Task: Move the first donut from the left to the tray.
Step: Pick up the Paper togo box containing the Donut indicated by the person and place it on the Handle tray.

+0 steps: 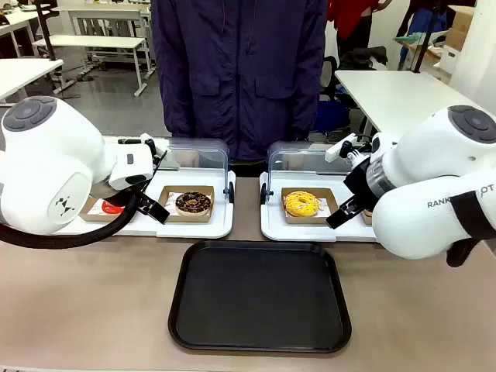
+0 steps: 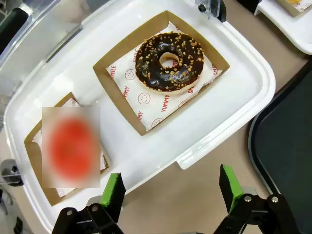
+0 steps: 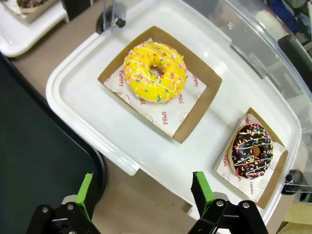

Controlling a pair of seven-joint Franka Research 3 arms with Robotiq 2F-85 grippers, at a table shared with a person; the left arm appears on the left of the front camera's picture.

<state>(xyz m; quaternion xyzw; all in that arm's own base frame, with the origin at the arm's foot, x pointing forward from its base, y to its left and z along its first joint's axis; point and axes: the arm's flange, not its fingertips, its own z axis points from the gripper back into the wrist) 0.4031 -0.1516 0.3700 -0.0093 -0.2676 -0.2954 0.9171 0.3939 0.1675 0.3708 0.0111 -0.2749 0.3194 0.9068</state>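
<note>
"Red-glazed donut (image 1: 113,207): where does it lie against the black tray (image 1: 260,298)?" asks one observer.

"Beyond the tray's far left corner, and further left than anything else in the row," the other answers. "It sits in its own brown cardboard tray (image 2: 34,168) on a white display tray (image 1: 194,227), partly hidden by the left arm. The chocolate donut (image 1: 193,203) lies beside it, nearer the black tray's far edge."

"And the left gripper (image 2: 171,190)?"

"It hangs just past the black tray's far left rim, over the bare table strip and the display tray's near edge. Its fingers stand wide apart with nothing between them, likely so they can span the donut or its cardboard wall once above it. It has some way to go leftward."

"Why is the black tray bare?"

"It looks set out as the drop spot, midway between the arms. The clear lid (image 1: 198,155) beyond its far edge stands raised, which leaves the donuts reachable from above."

"The right gripper (image 3: 142,190)?"

"Fingers spread as well, empty, past the black tray's far right corner near the yellow donut (image 1: 301,204). It seems parked clear of the path."
</note>
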